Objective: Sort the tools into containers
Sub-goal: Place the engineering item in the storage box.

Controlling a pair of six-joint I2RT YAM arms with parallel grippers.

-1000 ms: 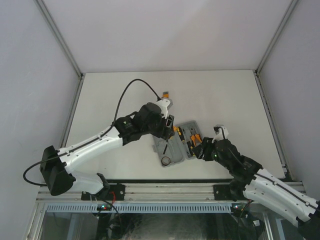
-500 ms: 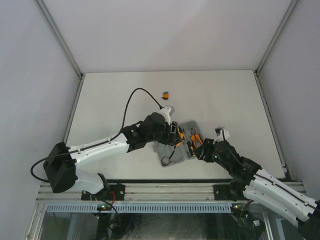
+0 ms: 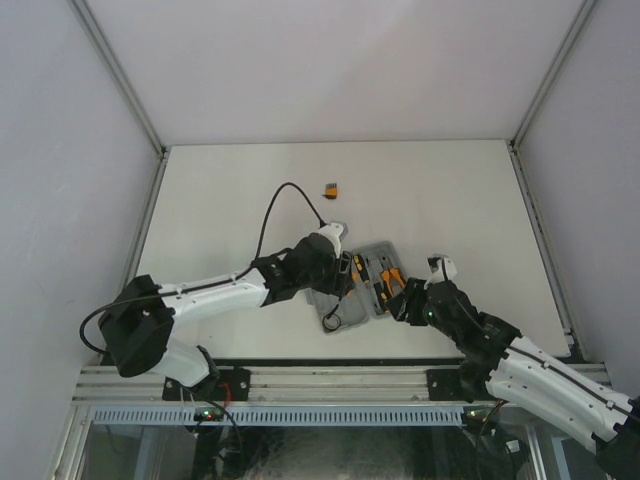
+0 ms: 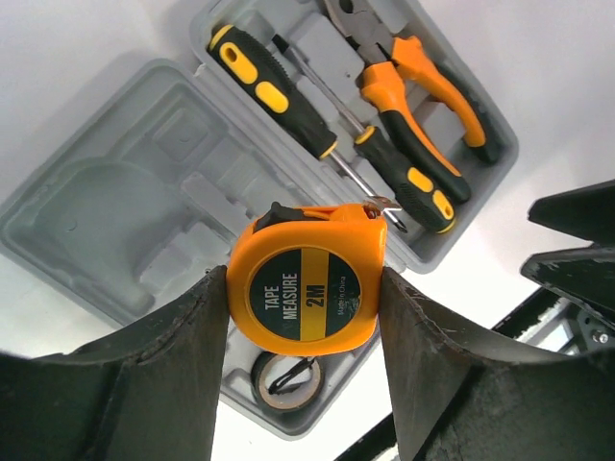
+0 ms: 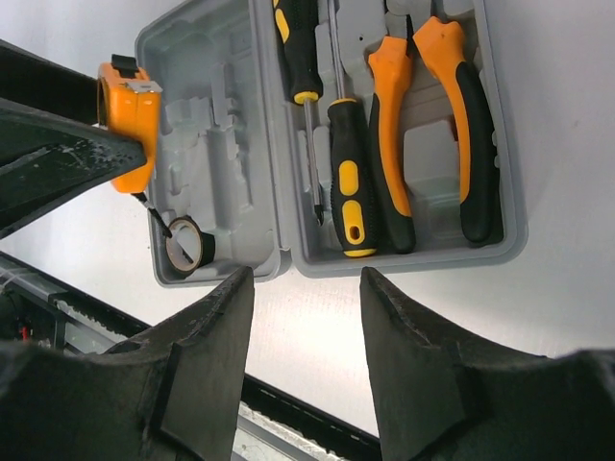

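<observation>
Ring (image 5: 189, 247): in the near corner of the case's (image 5: 207, 115) left half.
Right pincer (image 5: 306, 288): partly open, empty, just beside the case's near edge.
Left pincer (image 4: 303, 317): clamped on the tape measure (image 4: 307, 283), which hangs over the left half with its face toward the wrist camera.
Screwdrivers (image 5: 348, 182), pliers (image 5: 432, 125): in the right half, long axes parallel along the case, screwdrivers head to tail.
Block (image 3: 331, 187): on the bench (image 3: 450, 200), well beyond the case.

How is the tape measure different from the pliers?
The tape measure is chunky and rounded; the pliers are long and thin. The tape measure is pinched between the fingers of the left gripper, not set in the tool case; the pliers lie in a recess of the case. Both are orange and black.
</observation>
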